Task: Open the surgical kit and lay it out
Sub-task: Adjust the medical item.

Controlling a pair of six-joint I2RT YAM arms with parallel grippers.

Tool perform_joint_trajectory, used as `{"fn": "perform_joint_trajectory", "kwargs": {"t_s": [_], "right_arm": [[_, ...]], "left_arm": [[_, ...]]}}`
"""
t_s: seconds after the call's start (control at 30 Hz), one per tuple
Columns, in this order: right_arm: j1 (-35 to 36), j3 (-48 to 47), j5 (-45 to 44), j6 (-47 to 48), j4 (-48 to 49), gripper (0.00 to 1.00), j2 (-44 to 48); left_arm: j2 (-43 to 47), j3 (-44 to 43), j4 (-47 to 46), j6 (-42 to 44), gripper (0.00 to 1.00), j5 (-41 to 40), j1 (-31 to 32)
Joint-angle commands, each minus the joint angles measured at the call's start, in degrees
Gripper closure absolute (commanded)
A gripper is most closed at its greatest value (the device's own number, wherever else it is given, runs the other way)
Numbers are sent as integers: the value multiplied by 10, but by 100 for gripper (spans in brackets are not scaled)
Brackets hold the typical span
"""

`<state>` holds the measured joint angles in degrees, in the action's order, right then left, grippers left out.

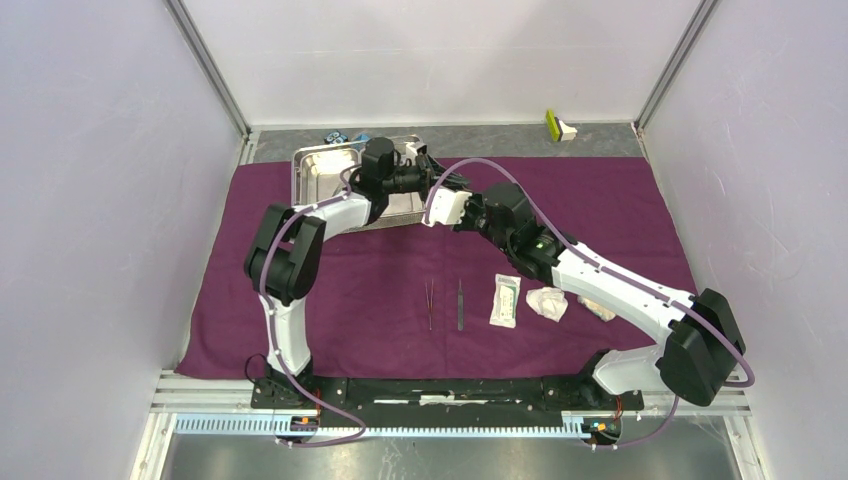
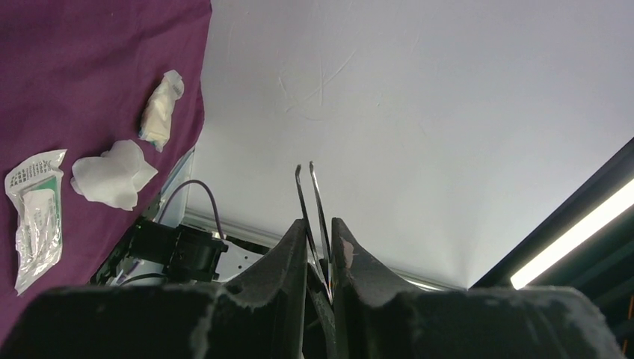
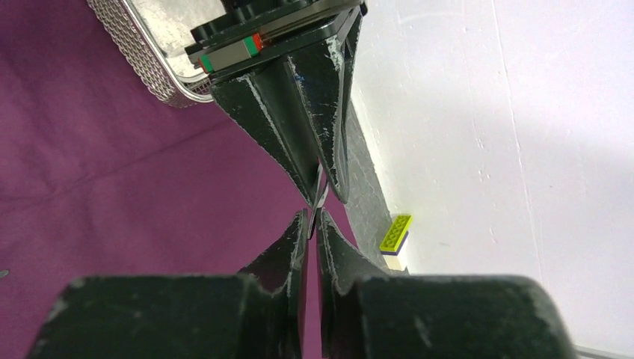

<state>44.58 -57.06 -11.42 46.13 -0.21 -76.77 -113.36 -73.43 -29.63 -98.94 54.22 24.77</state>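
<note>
The purple cloth [image 1: 600, 210] lies spread flat, with the steel tray [image 1: 325, 170] on its far left part. Just right of the tray my two grippers meet tip to tip above the cloth. My left gripper [image 2: 319, 221] is shut on slim metal tweezers [image 2: 314, 194], whose two thin blades stick out past its fingertips. My right gripper [image 3: 313, 213] has only a thin slit between its fingers, and the tool's end lies in that slit. I cannot tell whether they press on it. Two slim metal tools [image 1: 445, 303], a white packet [image 1: 505, 300] and two gauze wads [image 1: 547, 302] lie in a row near the front.
A yellow-green block [image 1: 560, 125] sits on the grey strip at the back right, beside the wall. Small blue objects [image 1: 345, 137] lie behind the tray. White enclosure walls stand on three sides, and a metal rail runs along the near edge.
</note>
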Motion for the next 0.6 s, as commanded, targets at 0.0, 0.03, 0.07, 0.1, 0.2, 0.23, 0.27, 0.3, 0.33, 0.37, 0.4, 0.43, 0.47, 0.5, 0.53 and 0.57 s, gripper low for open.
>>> {"fn": "perform_joint_trajectory", "kwargs": {"t_s": [0.0,0.03,0.07,0.1,0.2,0.23,0.27,0.3,0.33,0.37,0.4,0.43,0.47,0.5,0.53,0.57], "right_arm": [[11,7,62,-28,-17,87,6],[11,6,68,-30,-21,85,7],[12,8,75,-32,-23,83,8],[12,8,81,-34,-25,81,10],[11,9,96,-39,-32,77,13],[11,9,98,-40,-33,76,14],[11,9,100,-40,-33,76,15],[12,10,102,-41,-34,76,15],[11,10,103,-41,-34,77,16],[11,11,104,-42,-33,78,17],[11,12,104,-42,-33,79,16],[11,12,104,-41,-33,79,16],[11,13,104,-42,-32,79,15],[11,14,104,-42,-31,79,15],[11,16,104,-42,-29,79,16],[11,16,104,-43,-29,79,16]], "left_arm": [[-3,-9,-46,-18,77,4,1],[-4,-10,-42,-13,77,4,1],[-4,-15,-37,-5,77,5,0],[-5,-19,-29,7,77,5,-2],[-1,-33,19,53,77,5,-9],[2,-38,34,74,77,3,-12],[4,-42,55,95,77,2,-15],[8,-45,76,112,78,-1,-17],[11,-48,89,130,79,-3,-18],[14,-51,103,142,80,-3,-19],[14,-52,112,152,81,-3,-19],[16,-53,117,159,82,-3,-19],[17,-54,126,167,83,-2,-19],[19,-53,133,177,84,-2,-19],[21,-54,140,187,85,-1,-19],[24,-54,147,198,87,-2,-20]]}}
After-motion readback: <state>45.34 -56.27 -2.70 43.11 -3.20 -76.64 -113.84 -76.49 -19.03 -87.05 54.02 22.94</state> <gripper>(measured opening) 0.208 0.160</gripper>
